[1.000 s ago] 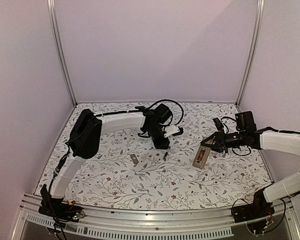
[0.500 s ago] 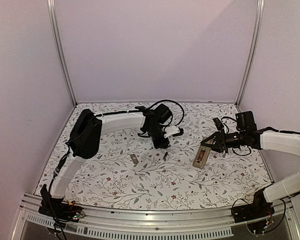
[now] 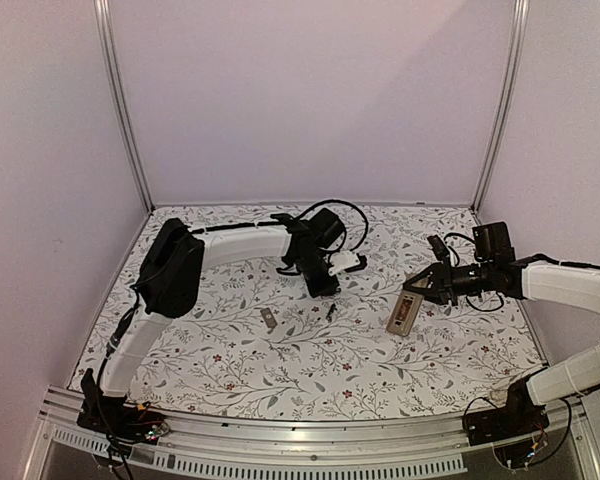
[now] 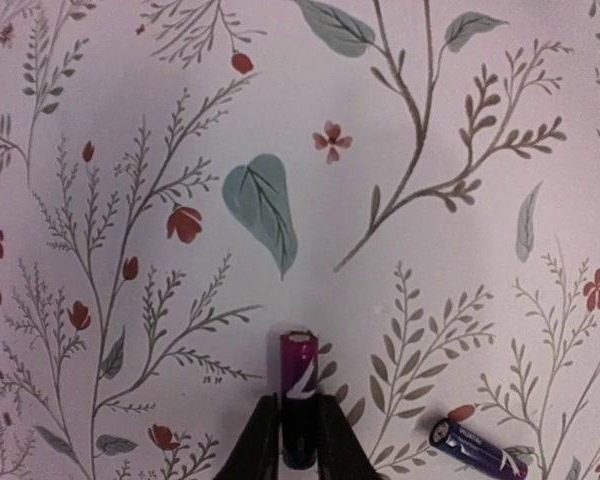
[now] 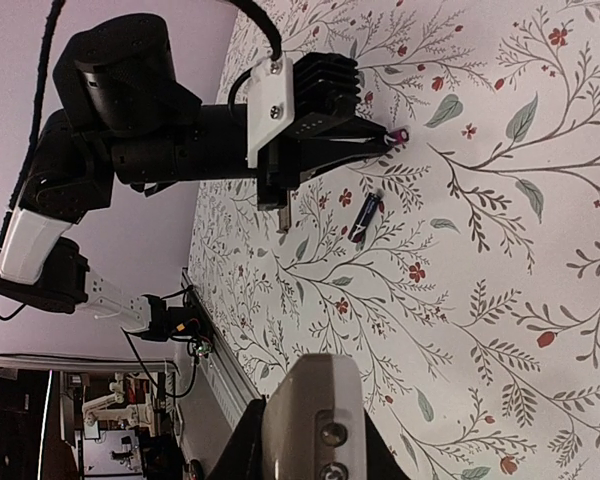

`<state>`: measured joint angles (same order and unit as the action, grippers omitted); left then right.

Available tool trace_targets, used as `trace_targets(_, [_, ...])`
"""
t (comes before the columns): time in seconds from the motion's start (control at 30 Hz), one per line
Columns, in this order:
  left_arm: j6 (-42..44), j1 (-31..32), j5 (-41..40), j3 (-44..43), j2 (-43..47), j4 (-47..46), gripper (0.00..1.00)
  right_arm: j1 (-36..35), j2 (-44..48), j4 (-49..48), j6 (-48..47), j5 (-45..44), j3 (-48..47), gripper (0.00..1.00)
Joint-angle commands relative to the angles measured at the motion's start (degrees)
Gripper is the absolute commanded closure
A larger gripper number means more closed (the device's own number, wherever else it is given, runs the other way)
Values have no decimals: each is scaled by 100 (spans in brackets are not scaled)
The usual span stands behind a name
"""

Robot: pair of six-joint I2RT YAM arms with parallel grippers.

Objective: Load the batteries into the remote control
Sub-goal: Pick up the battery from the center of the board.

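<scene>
A battery [image 4: 298, 372] is pinched by the left gripper [image 4: 298, 435] mid-table; the remote [image 5: 310, 405] is clamped by the right gripper [image 5: 313, 455] near the right edge. Held by one end, the battery could be dropped.

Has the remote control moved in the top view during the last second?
No. The remote control lies at the same spot and angle, equally far right of the grey cover piece.
</scene>
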<state>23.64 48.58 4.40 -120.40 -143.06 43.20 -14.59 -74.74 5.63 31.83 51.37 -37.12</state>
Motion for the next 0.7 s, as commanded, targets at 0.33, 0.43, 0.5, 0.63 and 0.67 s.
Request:
trace_targets(0.33, [-200,-15,-302,-74,-117,814,95,33,4,78,-91,22,-107,100])
trace_targets(0.43, [-546,-111,14,294,336,441,100,30,-15,72,-65,13,-136,100])
trace_targets(0.5, [-832,-189,164,695,745,20,100,25,-31,58,-49,-16,-152,100])
trace_targets(0.63, [-1490,-228,225,1381,1629,-448,100,-22,-28,12,38,-179,-220,100])
trace_targets(0.67, [-1720,-212,234,1566,1794,-545,100,-63,-24,-32,74,-248,-224,100])
